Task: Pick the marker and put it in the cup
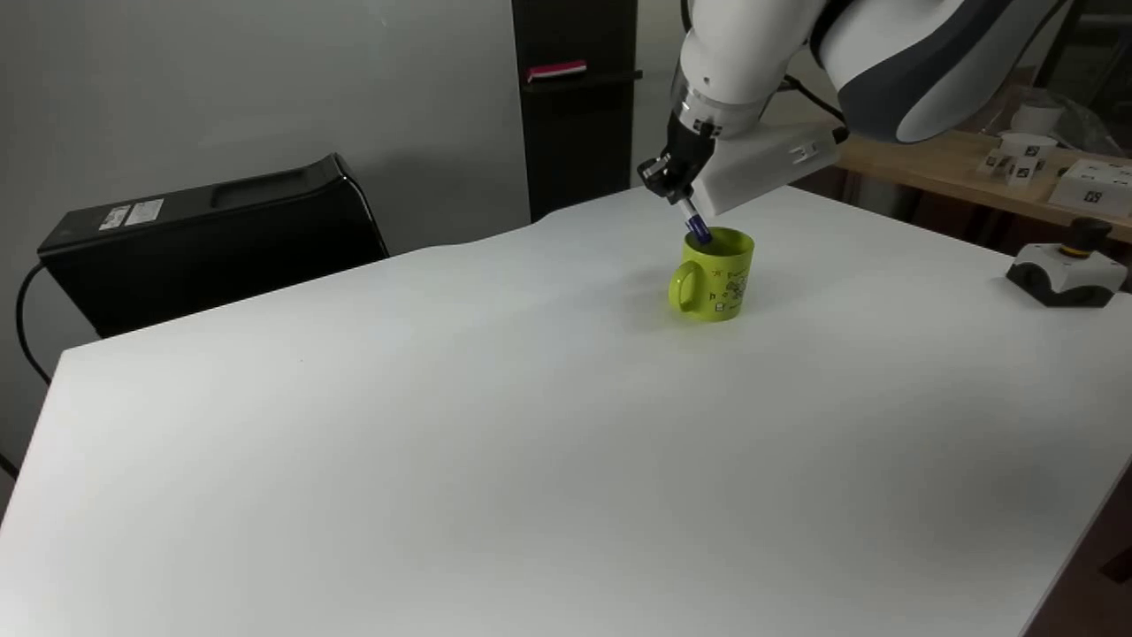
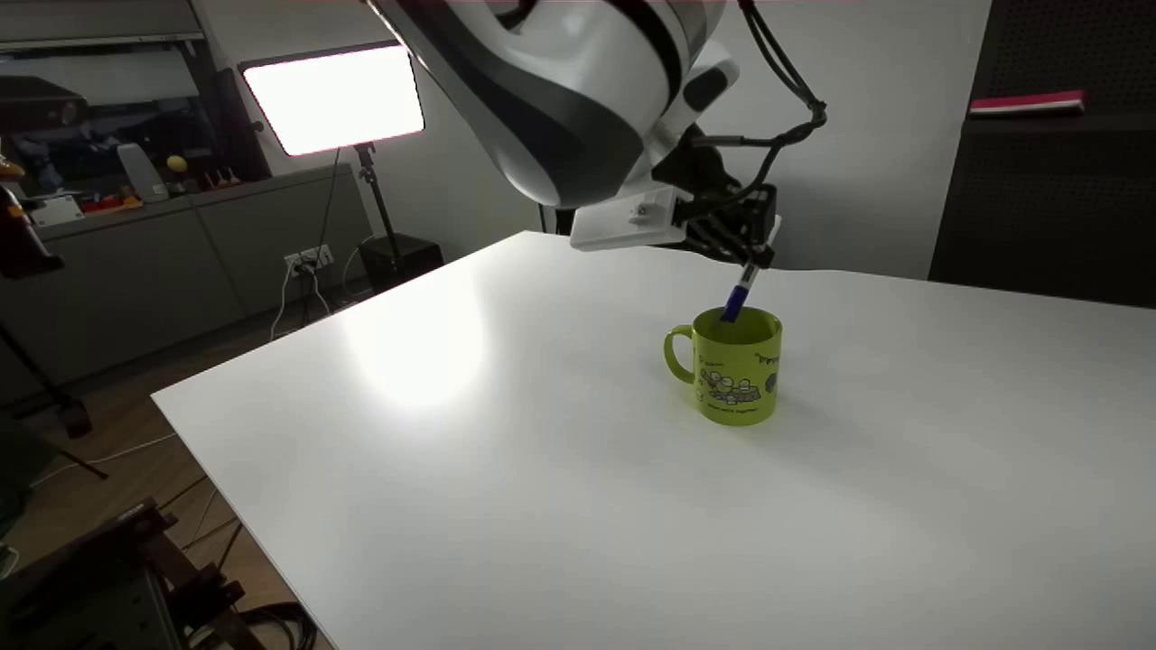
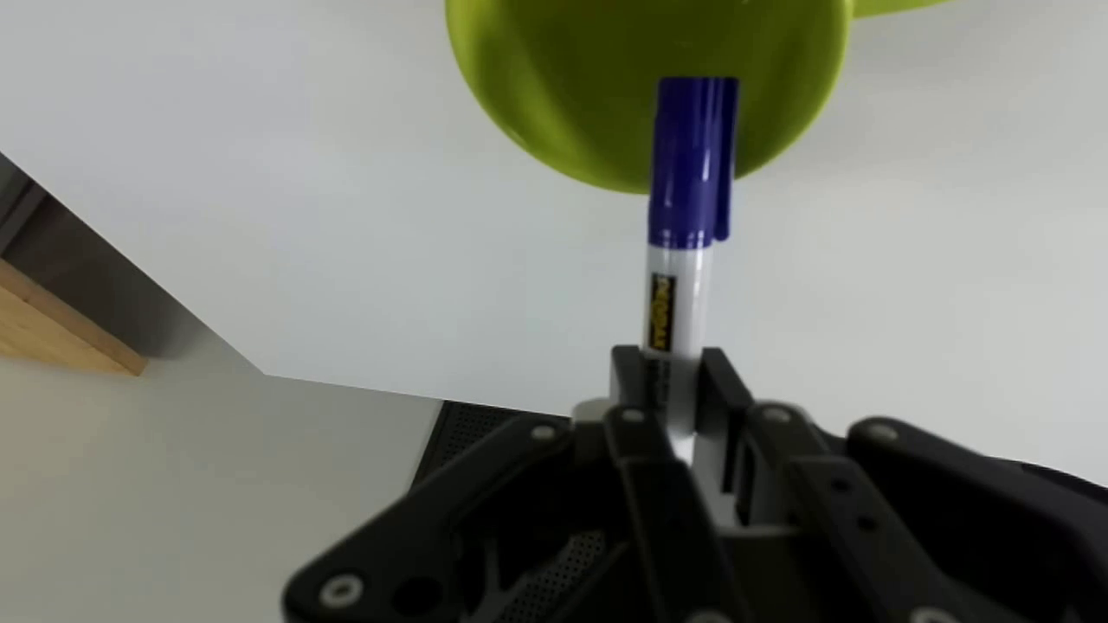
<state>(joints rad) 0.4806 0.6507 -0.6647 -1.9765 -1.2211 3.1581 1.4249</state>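
Label of black with yellow capitals (image 3: 661, 313), apparently starting DE, too soft to read surely beyond that. Runs lengthwise along the white barrel of a slim marker with a glossy blue-purple cap and clip (image 3: 684, 260). Followed, nearer the grip, by further small dark print, illegible. Held by that barrel between both black fingers (image 3: 628, 376) of a jointed black pincer (image 3: 673, 372), narrowed right onto it. Hangs tilted, cap end down, over the mouth of a squat, cylindrical, lime-green mug with a handle (image 2: 736, 384). Ends, at the cap tip, within the outline of that mouth in both exterior views; cannot tell whether below the rim. Upright mug, base on a smooth white worktop (image 2: 542, 506). Carries on its side, in an exterior view, grey cartoon figures (image 2: 730, 388) above a line of tiny words, the last seemingly "together". Shows also, in an exterior view, an orange star (image 1: 717, 273) and scattered letters (image 1: 713, 296), h and o among them, other marks too small to make out. Beyond the worktop's edge, a glossy black casing (image 1: 230, 257) with two white rectangular labels (image 1: 144, 211), writing too fine to read. On a light-brown wooden bench (image 1: 937, 155), a white box (image 1: 1101, 184) and small white blocks (image 1: 1021, 170), all bearing square black-and-white code patterns.
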